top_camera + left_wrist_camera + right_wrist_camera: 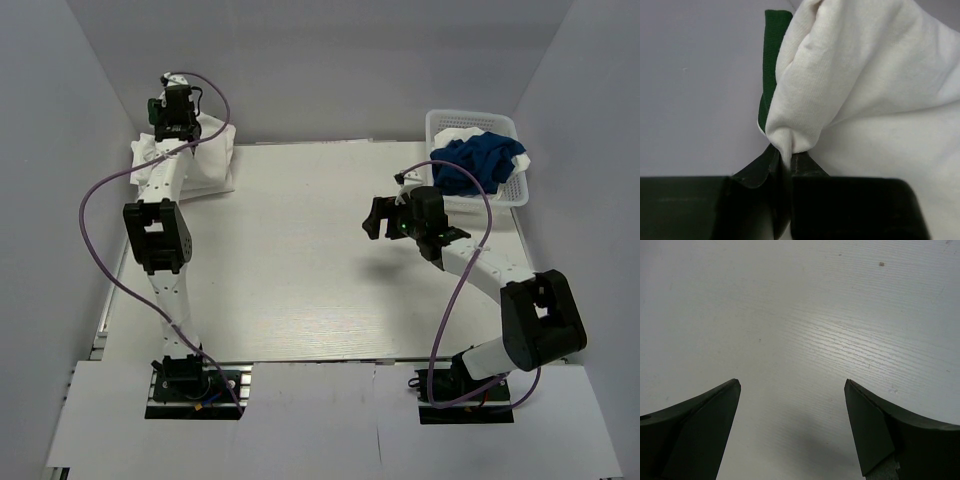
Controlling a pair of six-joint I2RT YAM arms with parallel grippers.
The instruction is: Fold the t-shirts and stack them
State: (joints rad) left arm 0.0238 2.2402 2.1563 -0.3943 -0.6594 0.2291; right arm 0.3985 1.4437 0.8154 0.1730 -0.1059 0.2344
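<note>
At the far left, a fold of a white t-shirt was pinched by the left gripper, with the shirt's dark green trim showing behind. The right gripper was held wide open above the table. At the far right, a royal blue t-shirt was heaped in the white mesh basket.

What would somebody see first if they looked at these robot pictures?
Probably the left gripper at the far left corner, pinching a bunched white t-shirt with a strip of dark green cloth peeking out behind it. Next, the bright blue t-shirt heaped in the white basket at the far right, while the right gripper hangs wide open over bare table.
</note>
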